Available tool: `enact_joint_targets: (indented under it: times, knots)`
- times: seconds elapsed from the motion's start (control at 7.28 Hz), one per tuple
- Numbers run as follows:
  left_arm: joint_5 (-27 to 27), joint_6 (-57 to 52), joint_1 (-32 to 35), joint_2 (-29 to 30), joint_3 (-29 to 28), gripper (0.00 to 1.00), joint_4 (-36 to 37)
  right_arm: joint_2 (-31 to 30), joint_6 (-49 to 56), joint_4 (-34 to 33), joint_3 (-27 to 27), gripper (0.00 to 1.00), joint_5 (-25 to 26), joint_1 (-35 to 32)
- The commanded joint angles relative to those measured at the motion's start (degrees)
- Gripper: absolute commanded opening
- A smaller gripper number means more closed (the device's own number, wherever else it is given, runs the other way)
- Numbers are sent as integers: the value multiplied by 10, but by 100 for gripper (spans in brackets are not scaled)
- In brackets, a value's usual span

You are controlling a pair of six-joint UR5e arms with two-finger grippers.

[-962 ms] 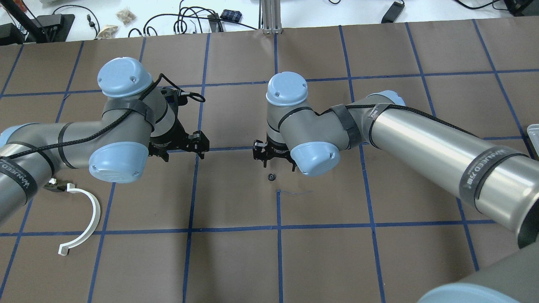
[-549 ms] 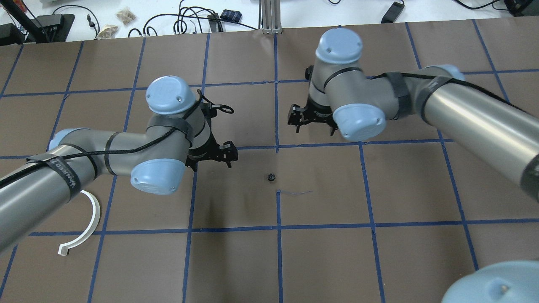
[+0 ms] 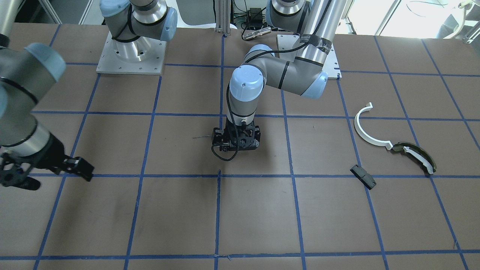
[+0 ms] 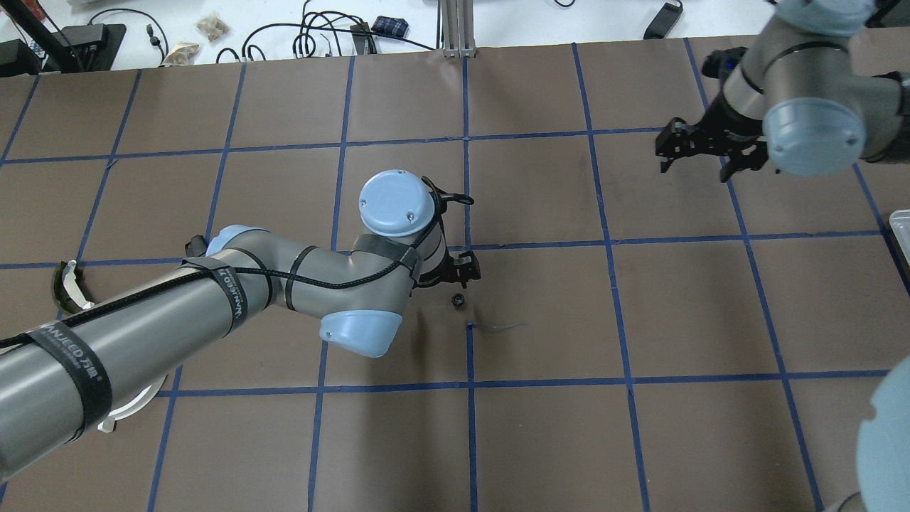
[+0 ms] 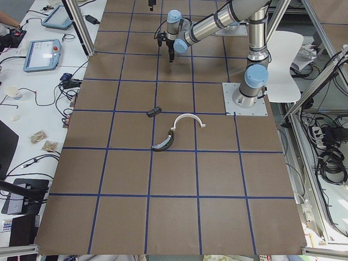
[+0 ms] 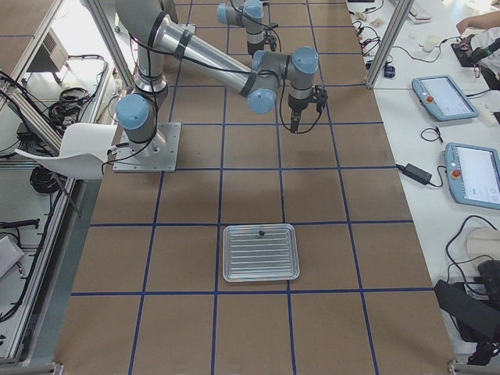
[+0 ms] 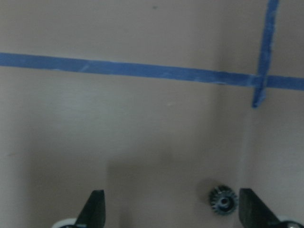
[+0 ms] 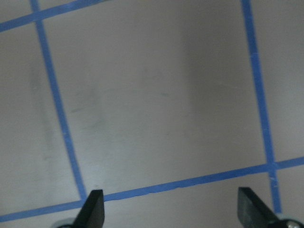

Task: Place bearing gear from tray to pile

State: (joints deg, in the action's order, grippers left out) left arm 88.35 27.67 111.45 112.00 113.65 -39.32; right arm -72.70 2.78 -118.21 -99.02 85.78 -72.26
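Observation:
The bearing gear (image 4: pixel 458 299), small, black and toothed, lies on the brown table near a tape crossing. My left gripper (image 4: pixel 455 274) is open just above it; in the left wrist view the gear (image 7: pixel 223 200) sits between the fingertips (image 7: pixel 95 209), nearer the right one. The gripper (image 3: pixel 236 140) hides the gear in the front view. My right gripper (image 4: pixel 700 153) is open and empty, far off to the right. The tray (image 6: pixel 260 262) lies at the right end. The pile is the white half-ring (image 3: pixel 365 129), the olive curved piece (image 3: pixel 418 153) and the black block (image 3: pixel 363 176).
A small dark part (image 6: pixel 261 232) lies on the tray near its far rim. The tray's edge (image 4: pixel 901 227) shows at the overhead view's right border. Cables and boxes (image 4: pixel 320 32) line the bench beyond the table's far edge.
My left arm has swung right and now hovers over the gear. My right arm has pulled away from the gear to the far right. The gear has not moved.

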Motion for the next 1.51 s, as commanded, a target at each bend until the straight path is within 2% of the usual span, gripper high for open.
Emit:
enact_joint_targets:
  times: [0.0,0.14,0.27,0.41,0.55,0.69,0.96,1.1,1.24,1.37]
  knots:
    - [-1,17,11,26,-5,100,13,-1,46,10,4,100,8,123]
    - [-1,20,17,35,-5,100,13,4,90,12,3,100,6,185]
    - [2,19,24,38,-5,94,13,6,188,7,3,100,10,226]
    - [2,15,25,38,-7,54,13,12,227,7,2,100,11,263]
    - [1,13,25,40,-10,25,14,23,251,3,3,100,17,302]
    - [3,12,25,43,-12,3,14,40,304,0,8,100,18,336]
    - [6,12,24,39,-18,0,14,86,329,-11,22,100,18,369]
    - [6,4,21,27,-32,0,10,113,333,-35,33,97,18,369]
    - [8,-7,11,19,-41,0,0,134,332,-47,37,89,19,369]
    - [8,-43,-27,10,-55,0,-32,136,324,-49,36,88,20,369]
